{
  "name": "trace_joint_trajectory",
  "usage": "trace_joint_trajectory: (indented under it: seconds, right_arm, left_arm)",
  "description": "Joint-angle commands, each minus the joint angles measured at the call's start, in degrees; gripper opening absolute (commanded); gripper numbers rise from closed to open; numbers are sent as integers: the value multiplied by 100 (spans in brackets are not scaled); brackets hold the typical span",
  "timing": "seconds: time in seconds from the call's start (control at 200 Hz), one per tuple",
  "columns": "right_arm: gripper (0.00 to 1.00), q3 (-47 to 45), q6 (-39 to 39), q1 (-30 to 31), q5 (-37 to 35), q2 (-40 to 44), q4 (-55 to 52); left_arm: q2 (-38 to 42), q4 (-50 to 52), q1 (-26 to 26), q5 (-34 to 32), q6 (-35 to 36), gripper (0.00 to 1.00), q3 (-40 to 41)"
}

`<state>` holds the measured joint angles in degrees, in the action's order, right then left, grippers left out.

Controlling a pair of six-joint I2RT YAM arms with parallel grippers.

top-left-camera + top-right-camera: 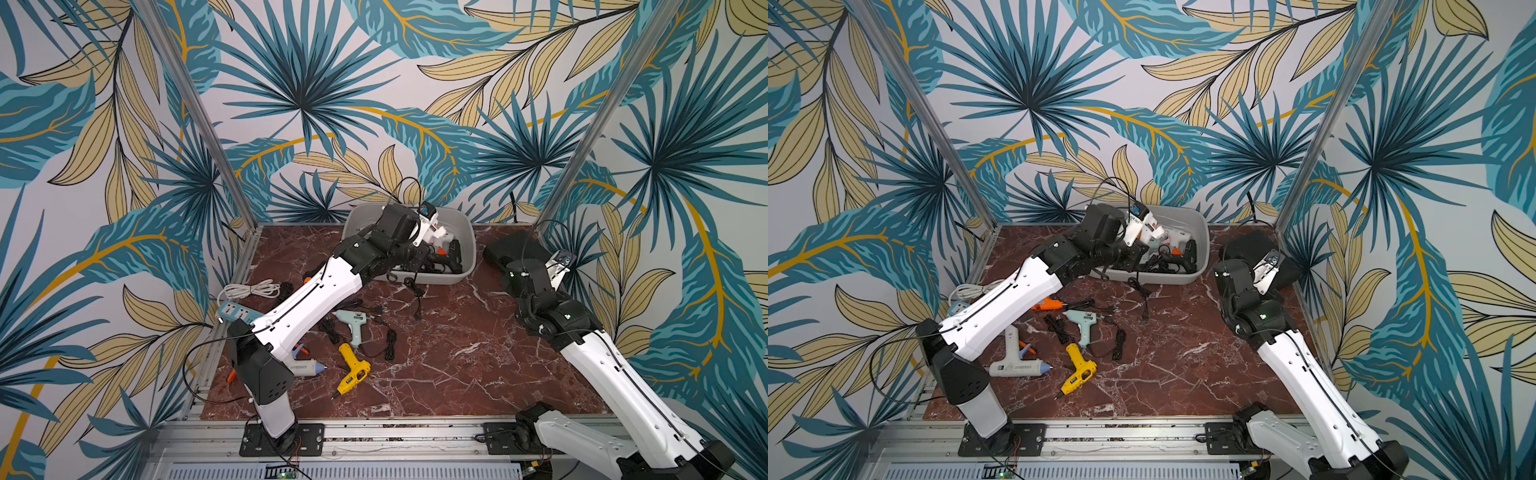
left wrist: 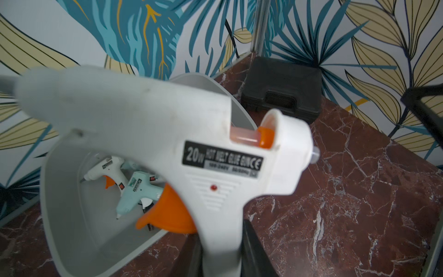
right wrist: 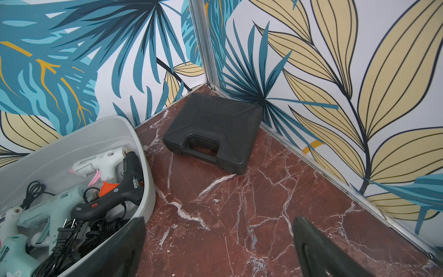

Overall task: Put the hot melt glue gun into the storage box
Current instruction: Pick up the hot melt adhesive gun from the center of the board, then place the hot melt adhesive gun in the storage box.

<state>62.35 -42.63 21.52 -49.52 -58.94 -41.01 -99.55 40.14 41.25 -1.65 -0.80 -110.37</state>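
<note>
My left gripper (image 2: 223, 260) is clenched round the handle of the white hot melt glue gun (image 2: 143, 124), one black finger on each side of the grip. The gun's orange trigger and its label face my wrist camera. I hold the gun over the marble in front of the storage box (image 1: 469, 237), not yet over the box's open top. Inside the box lie other guns with their cords: a pale mint one (image 2: 139, 194), a black one (image 3: 124, 187) and a white one with a pink trigger (image 3: 96, 165). My right gripper (image 3: 223, 251) stands released and empty, high over the marble tabletop (image 1: 457, 353), just beside the box. The black case (image 3: 213, 129) sits on that same side of the box, apart from it. In front of the box, well apart from it, a yellow gun (image 1: 353, 370), a mint gun (image 1: 353, 324), a grey-white gun (image 1: 1017, 365) and an orange gun (image 1: 1048, 303) lie loose on the marble.
</note>
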Motion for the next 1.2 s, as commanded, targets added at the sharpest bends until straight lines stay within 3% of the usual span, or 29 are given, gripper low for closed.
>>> trace_joint_trajectory:
  seconds: [0.0,0.436,0.806,1.192]
  right_arm:
    - [100,-126,96,-16,-147,54,-117]
    - [100,-94,342,-16,343,-156,78]
    - [99,57,500,-14,910,-602,225]
    - [100,135,330,-21,964,-752,143]
  left_arm:
    - [-19,-25,-270,-127,154,0,-689]
    - [-1061,145,-1634,-224,-192,0,-2490]
    - [-1818,135,-2193,238,-303,0,-2180]
    - [-2760,822,-2355,295,-556,0,-2197]
